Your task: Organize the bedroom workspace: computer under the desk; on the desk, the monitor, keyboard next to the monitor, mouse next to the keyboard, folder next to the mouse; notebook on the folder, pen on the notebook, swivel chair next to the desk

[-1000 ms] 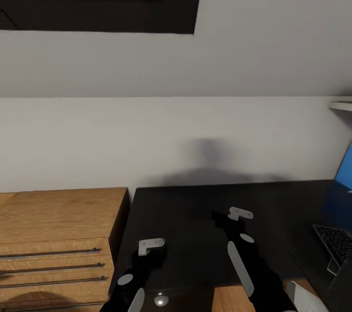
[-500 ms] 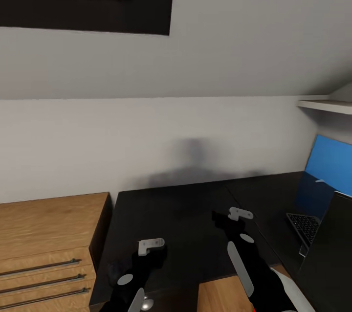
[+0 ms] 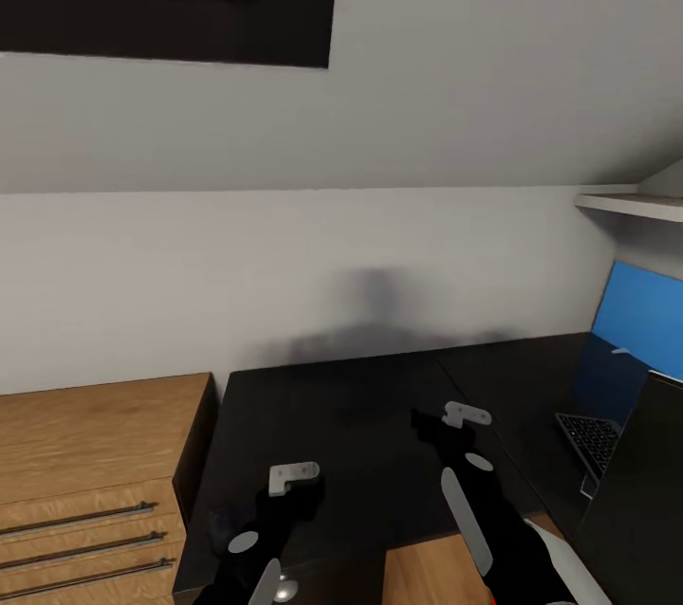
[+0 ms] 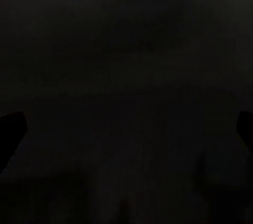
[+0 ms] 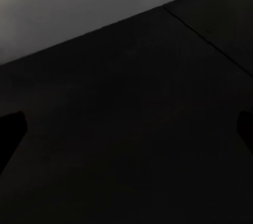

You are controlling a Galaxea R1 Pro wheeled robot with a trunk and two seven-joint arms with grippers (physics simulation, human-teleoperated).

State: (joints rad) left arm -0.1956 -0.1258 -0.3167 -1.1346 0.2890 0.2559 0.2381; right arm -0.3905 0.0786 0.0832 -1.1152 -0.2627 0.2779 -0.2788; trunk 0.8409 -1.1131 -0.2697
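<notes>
desk: the desk [image 3: 379, 415] with its matt black top lay straight ahead of the robot, running to the grey wall [image 3: 313, 254] and turning along the right side
folder: a bright blue panel [image 3: 637, 316] stood at the far right over the desk's right wing; i could not tell whether it was the folder or a lit screen
keyboard: a strip of dark keys [image 3: 590, 442] lay on the right wing below the blue panel, part hidden by a black slab [image 3: 634, 501] nearer the camera
left gripper: the left gripper [image 3: 302, 474] hovered low over the near part of the black top, empty; the wrist view showed two dark fingertips [image 4: 10, 134] at opposite edges, so the jaws were spread wide
right gripper: the right gripper [image 3: 446, 417] was held farther in over the top, also empty, fingertips [image 5: 10, 132] wide apart with bare desk between them
wooden unit: a light wooden drawer chest [image 3: 90, 453] stood just beside the desk's left end
step in hand: judged as travelling and orienting, since nothing was in either grasp
how to do it well: turning towards the right wing would bring the task's things into view; arms should stay tucked and raised so they cleared the desk edge and the black slab
</notes>
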